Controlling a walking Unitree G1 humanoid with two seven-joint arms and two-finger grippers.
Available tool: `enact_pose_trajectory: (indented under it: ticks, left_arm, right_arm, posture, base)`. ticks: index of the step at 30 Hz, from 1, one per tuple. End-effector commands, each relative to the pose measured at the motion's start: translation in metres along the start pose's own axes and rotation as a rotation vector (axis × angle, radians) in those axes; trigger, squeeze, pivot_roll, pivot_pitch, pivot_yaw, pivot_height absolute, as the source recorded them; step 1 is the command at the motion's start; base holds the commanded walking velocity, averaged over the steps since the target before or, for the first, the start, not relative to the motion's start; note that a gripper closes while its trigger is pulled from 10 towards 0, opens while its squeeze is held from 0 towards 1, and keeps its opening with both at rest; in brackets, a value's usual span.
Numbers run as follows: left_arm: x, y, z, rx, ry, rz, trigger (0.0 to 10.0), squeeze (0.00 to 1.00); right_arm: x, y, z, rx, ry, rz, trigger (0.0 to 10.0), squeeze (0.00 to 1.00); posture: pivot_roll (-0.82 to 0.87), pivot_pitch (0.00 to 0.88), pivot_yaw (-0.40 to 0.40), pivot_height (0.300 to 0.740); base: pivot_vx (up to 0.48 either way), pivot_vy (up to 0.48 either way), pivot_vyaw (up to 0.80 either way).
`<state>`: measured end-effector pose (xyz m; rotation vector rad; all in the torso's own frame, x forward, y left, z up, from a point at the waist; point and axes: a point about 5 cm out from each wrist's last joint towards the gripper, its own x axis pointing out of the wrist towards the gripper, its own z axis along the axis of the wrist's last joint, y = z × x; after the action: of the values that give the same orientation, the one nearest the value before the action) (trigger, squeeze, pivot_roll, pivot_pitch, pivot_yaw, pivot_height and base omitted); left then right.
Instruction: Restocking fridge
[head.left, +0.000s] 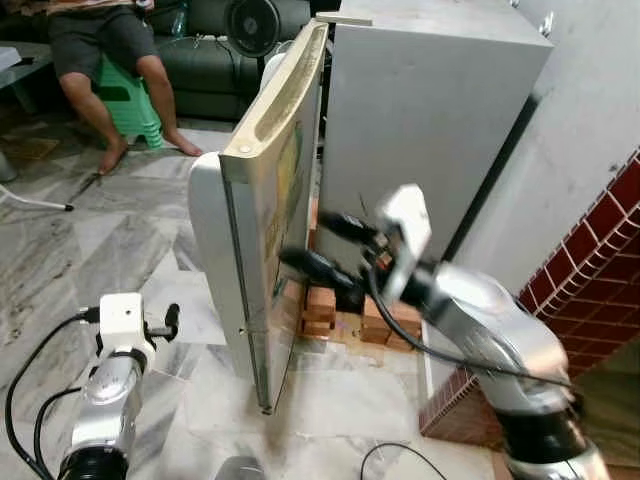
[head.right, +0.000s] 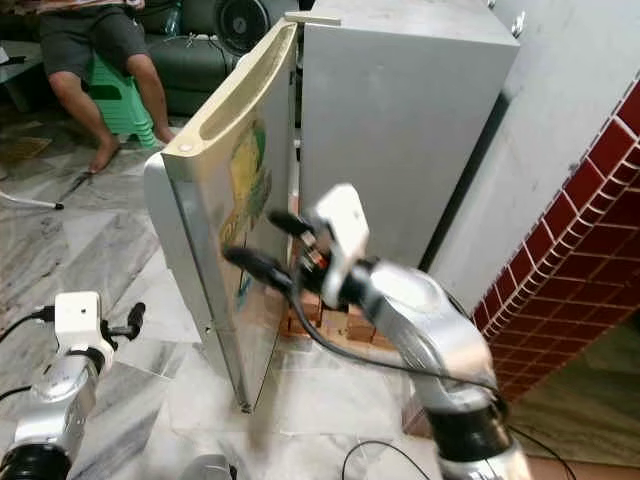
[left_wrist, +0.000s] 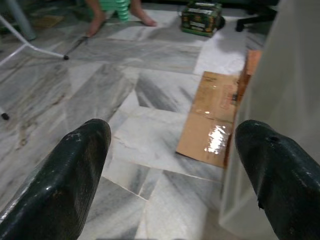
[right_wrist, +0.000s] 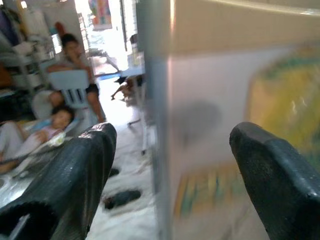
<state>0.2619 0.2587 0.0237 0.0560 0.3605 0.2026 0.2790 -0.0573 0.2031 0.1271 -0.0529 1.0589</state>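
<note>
The grey fridge (head.left: 430, 120) stands against the wall with its door (head.left: 275, 120) swung open, the free edge towards me. A yellow-green sticker (head.left: 287, 190) is on the door face that looks right. My right gripper (head.left: 303, 237) is open at that free edge, about halfway up the door. In the right wrist view the door edge (right_wrist: 165, 100) lies between the two spread fingers (right_wrist: 75, 175). My left gripper (head.left: 160, 325) hangs low to the left of the door. It is open over the marble floor (left_wrist: 125, 140) and holds nothing.
Bricks (head.left: 320, 305) prop up the fridge base. A red tiled wall (head.left: 600, 260) closes off the right side. A person (head.left: 100, 40) sits on a green stool at the back left, near a fan (head.left: 250, 20). Cardboard (left_wrist: 210, 120) lies on the floor beside the door. Cables (head.left: 400, 455) trail near my feet.
</note>
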Motion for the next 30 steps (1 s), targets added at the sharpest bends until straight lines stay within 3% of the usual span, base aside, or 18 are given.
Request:
enact_pose_trajectory:
  ticks: [1, 5, 9, 11, 13, 18, 21, 25, 27, 30]
  left_arm:
    - [0.000, 0.011, 0.000, -0.006, 0.000, 0.049, 10.0, 0.00]
    - [-0.004, 0.013, -0.008, -0.010, 0.012, 0.059, 10.0, 0.00]
    - [-0.007, 0.013, -0.010, -0.016, 0.009, 0.073, 10.0, 0.00]
    - [-0.008, 0.014, -0.011, -0.019, 0.006, 0.080, 10.0, 0.00]
    - [-0.012, 0.019, -0.011, -0.033, -0.007, 0.110, 10.0, 0.00]
    - [-0.018, 0.024, -0.015, -0.037, -0.011, 0.120, 10.0, 0.00]
    - [-0.022, 0.026, -0.017, -0.040, -0.007, 0.130, 10.0, 0.00]
    - [-0.023, 0.026, -0.018, -0.040, -0.005, 0.132, 10.0, 0.00]
    - [-0.025, 0.024, -0.021, -0.035, 0.006, 0.125, 10.0, 0.00]
    - [-0.026, 0.023, -0.025, -0.035, 0.027, 0.112, 10.0, 0.00]
  right_arm:
    - [0.011, -0.011, -0.004, -0.009, 0.006, -0.088, 10.0, 0.00]
    - [0.042, -0.010, -0.016, 0.004, 0.041, -0.113, 10.0, 0.00]
    - [0.072, 0.011, -0.022, 0.019, 0.044, 0.027, 10.0, 0.00]
    - [0.076, 0.016, -0.022, 0.022, 0.043, 0.053, 10.0, 0.00]
    - [0.090, 0.036, -0.023, 0.043, 0.051, 0.192, 10.0, 0.00]
    - [0.096, 0.059, -0.015, 0.053, 0.043, 0.416, 10.0, 0.00]
    - [0.111, 0.073, 0.000, 0.045, -0.011, 0.469, 10.0, 0.00]
    - [0.117, 0.088, 0.008, 0.055, -0.043, 0.531, 10.0, 0.00]
    - [0.121, 0.112, 0.025, 0.084, -0.102, 0.663, 10.0, 0.00]
    - [0.121, 0.125, 0.038, 0.111, -0.139, 0.751, 10.0, 0.00]
  posture:
    - [0.09, 0.000, -0.009, 0.740]
    - [0.11, 0.000, -0.030, 0.740]
    - [0.14, 0.000, -0.061, 0.740]
    - [0.16, 0.000, -0.074, 0.740]
    - [0.18, 0.000, -0.089, 0.740]
    - [0.19, 0.000, -0.102, 0.740]
    - [0.21, 0.000, -0.107, 0.740]
    - [0.21, 0.000, -0.108, 0.740]
    - [0.22, 0.000, -0.111, 0.740]
    - [0.22, 0.000, -0.111, 0.740]
  base:
    - [0.000, 0.000, 0.00]
    - [0.000, 0.000, 0.00]
    - [0.000, 0.000, 0.00]
    - [0.000, 0.000, 0.00]
    - [0.000, 0.000, 0.00]
    - [0.000, 0.000, 0.00]
    - [0.000, 0.000, 0.00]
    - [0.000, 0.000, 0.00]
    - [0.000, 0.000, 0.00]
    - [0.000, 0.000, 0.00]
